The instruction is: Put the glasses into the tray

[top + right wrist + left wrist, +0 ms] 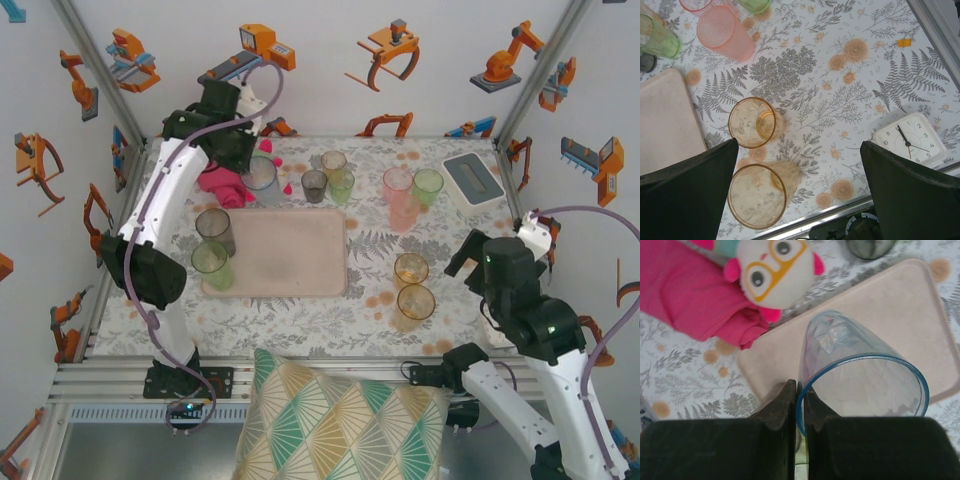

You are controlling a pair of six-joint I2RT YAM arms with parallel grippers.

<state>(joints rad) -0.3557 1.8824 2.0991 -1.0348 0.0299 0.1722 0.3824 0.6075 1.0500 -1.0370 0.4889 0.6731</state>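
Slip risk: our left gripper (800, 390) pinches the blue glass (855, 365) by its thin rim, tilted just ahead over the tray (890, 305) corner, so it could twist free. Meanwhile our right gripper (800, 145) gapes wide above the amber glasses (752, 122).

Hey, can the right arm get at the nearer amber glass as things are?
Probably yes. The right arm hovers beside the nearer amber glass, jaws wide open, nothing between them; the second amber glass standing close by might get nudged.
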